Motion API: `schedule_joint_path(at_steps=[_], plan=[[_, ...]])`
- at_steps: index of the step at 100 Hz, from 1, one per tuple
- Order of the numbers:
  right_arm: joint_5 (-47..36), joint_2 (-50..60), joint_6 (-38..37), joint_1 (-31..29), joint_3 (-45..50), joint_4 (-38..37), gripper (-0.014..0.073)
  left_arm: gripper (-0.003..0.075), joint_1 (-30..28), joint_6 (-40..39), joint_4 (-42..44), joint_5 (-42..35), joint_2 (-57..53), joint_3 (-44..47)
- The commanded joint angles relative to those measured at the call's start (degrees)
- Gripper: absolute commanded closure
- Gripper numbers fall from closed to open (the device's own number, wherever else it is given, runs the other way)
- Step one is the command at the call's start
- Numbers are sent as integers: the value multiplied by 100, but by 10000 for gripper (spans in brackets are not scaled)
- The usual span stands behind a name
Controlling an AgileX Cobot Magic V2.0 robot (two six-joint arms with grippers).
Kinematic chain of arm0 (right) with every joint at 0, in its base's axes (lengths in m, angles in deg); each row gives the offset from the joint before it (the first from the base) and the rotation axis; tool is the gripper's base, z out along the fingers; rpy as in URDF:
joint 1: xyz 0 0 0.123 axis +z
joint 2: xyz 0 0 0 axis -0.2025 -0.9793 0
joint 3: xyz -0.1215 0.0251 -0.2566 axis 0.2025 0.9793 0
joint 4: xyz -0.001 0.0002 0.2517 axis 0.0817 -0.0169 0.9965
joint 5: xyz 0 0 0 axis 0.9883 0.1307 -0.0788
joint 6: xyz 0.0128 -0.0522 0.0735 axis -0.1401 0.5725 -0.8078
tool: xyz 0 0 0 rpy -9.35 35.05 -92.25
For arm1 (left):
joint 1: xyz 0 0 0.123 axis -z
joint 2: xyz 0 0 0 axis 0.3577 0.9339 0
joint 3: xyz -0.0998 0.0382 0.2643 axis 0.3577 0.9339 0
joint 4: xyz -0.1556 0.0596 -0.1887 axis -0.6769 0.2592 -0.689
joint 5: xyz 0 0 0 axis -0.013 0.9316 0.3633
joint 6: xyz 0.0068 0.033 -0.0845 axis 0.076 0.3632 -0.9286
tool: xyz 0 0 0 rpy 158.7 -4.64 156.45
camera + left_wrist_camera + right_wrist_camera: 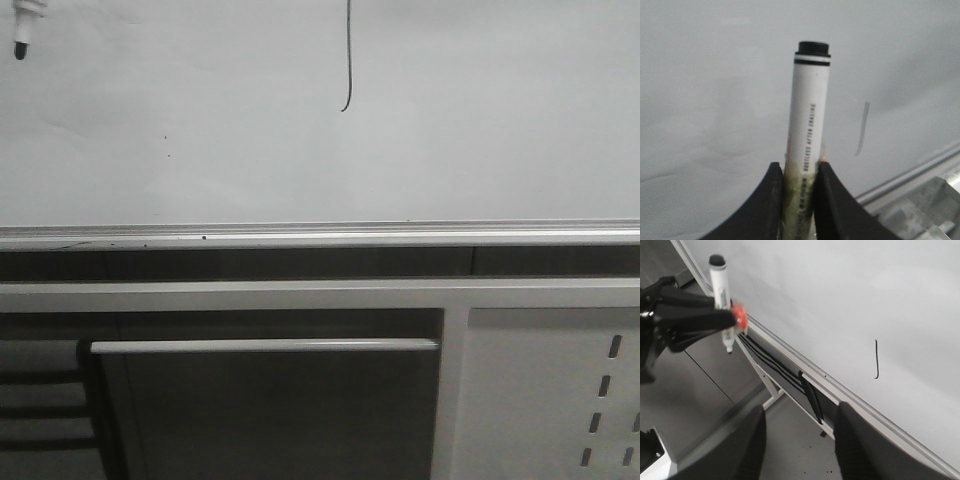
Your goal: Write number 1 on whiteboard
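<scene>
The whiteboard (pixel 450 130) fills the upper part of the front view. The number 1 (pixel 347 70) is a thin dark vertical stroke on it with a small hook at its lower end. It also shows in the right wrist view as the number 1 (pixel 876 360), and faintly as the number 1 (pixel 862 130). My left gripper (pixel 799 167) is shut on a white marker (pixel 810 115) with a black end. The marker (pixel 22 40) sits at the board's upper left, well left of the stroke. My right gripper (pixel 800 407) is open and empty, below the board's rail.
A silver rail (pixel 320 237) runs along the board's bottom edge. Below it are a grey frame bar (pixel 250 296) and a white perforated panel (pixel 540 400) at the lower right. Black cables (pixel 810 392) hang under the rail over a grey floor (pixel 795 450).
</scene>
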Motion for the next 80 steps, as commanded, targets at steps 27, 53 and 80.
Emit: schedule_joint_path(at_steps=[27, 53, 80], plan=[[-223, 149, -13, -49, -60, 197, 307, 741, 683, -2266, 2021, -2079, 350, -156], [-188, 149, -13, -49, 13, 197, 307, 741, 710, -2998, 2724, -2718, 758, -156], [-351, 149, -13, -49, 13, 197, 307, 741, 710, -3440, 3333, -3061, 940, -156]])
